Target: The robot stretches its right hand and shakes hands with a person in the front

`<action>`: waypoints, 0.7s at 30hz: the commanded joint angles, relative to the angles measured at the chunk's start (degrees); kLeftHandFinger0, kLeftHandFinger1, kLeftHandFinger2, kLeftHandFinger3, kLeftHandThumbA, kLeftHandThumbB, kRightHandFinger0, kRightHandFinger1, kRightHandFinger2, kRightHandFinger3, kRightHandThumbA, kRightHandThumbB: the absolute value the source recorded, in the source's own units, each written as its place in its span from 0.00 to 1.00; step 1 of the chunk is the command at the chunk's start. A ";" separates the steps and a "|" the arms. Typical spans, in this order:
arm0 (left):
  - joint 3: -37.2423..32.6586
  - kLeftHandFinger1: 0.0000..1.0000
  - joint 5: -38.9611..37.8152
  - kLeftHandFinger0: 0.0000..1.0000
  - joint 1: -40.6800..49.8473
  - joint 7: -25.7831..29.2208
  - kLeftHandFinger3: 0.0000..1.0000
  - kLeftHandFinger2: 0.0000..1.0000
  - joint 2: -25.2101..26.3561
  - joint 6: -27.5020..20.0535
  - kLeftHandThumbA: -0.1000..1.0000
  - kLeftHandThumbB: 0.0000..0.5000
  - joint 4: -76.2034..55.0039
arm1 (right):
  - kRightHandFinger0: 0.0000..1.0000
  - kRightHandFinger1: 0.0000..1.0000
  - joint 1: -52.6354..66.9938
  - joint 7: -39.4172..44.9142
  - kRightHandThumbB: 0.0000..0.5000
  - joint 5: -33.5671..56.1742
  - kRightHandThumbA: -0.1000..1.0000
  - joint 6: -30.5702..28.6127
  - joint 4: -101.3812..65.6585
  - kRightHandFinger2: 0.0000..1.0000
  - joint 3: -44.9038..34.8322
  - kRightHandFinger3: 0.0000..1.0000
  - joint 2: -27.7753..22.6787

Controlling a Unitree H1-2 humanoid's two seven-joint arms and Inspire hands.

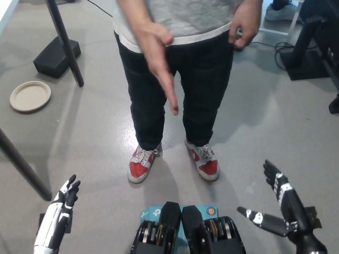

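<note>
Head view showed my right robot hand (pixel 283 203) spread, empty, well short of the person's offered hand (pixel 159 61); soft and yielding, I judged, best clasped gently across the palm.

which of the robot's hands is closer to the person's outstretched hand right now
Right. The black right hand is open at the lower right, below and to the right of the person's outstretched hand. The white left hand rests at the lower left, farther off.

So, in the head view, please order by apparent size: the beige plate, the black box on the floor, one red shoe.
1. black box
2. beige plate
3. red shoe, about alike with the plate, so unsure.
</note>
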 commanded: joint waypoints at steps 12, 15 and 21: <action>-1.85 1.00 -2.46 1.00 -0.29 -1.97 1.00 1.00 -1.95 -7.37 1.00 0.28 -0.76 | 1.00 1.00 -13.10 -0.34 0.59 -1.75 1.00 12.10 -15.75 1.00 -2.00 1.00 -0.61; -1.84 1.00 -2.67 1.00 -0.15 -2.14 1.00 1.00 -1.93 -7.87 1.00 0.27 -0.37 | 1.00 1.00 -18.68 0.30 0.65 -2.79 1.00 15.94 -15.38 1.00 -1.04 1.00 -0.77; -1.38 1.00 -2.30 1.00 0.07 -1.64 1.00 1.00 -1.76 -8.70 1.00 0.25 0.12 | 1.00 1.00 -26.57 1.41 0.73 -3.81 1.00 23.25 -13.89 1.00 1.25 1.00 -0.90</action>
